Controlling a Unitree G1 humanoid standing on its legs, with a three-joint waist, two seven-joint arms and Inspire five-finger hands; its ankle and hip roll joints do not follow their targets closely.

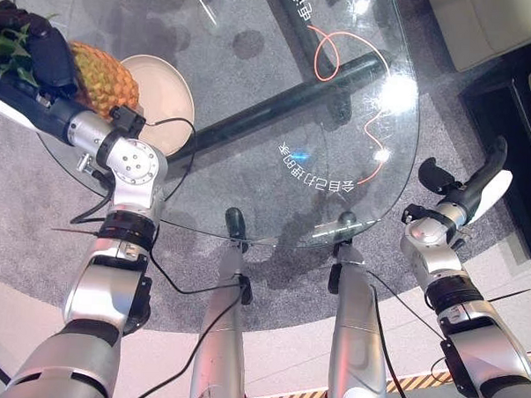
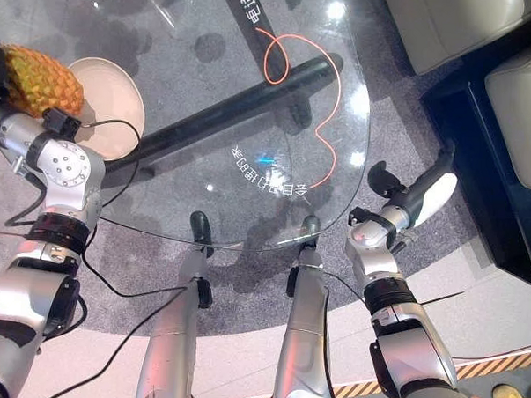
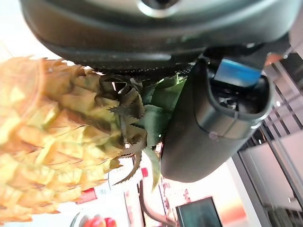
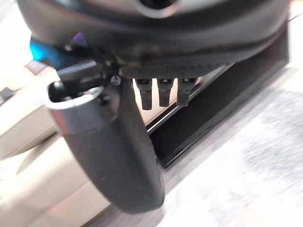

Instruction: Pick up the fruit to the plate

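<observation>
Left hand (image 1: pixel 30 43): dark, fingers and thumb curled round the leafy crown end of a yellow-orange, scaly-skinned pineapple (image 1: pixel 103 77); the fruit lies sideways, its body over the near rim of a round, smooth cream plate (image 1: pixel 169 93). Whether it rests on the plate or is held above it cannot be told. The plate sits at the left of a rounded clear glass tabletop (image 1: pixel 278 111). On the glass: a thin orange looping cord (image 1: pixel 329 52) and upside-down white characters, unreadable. Right hand (image 1: pixel 473 182): dark with a white cover on its back, fingers loosely straight, holding nothing, hanging beyond the table's right edge over grey carpet (image 1: pixel 446 110).
</observation>
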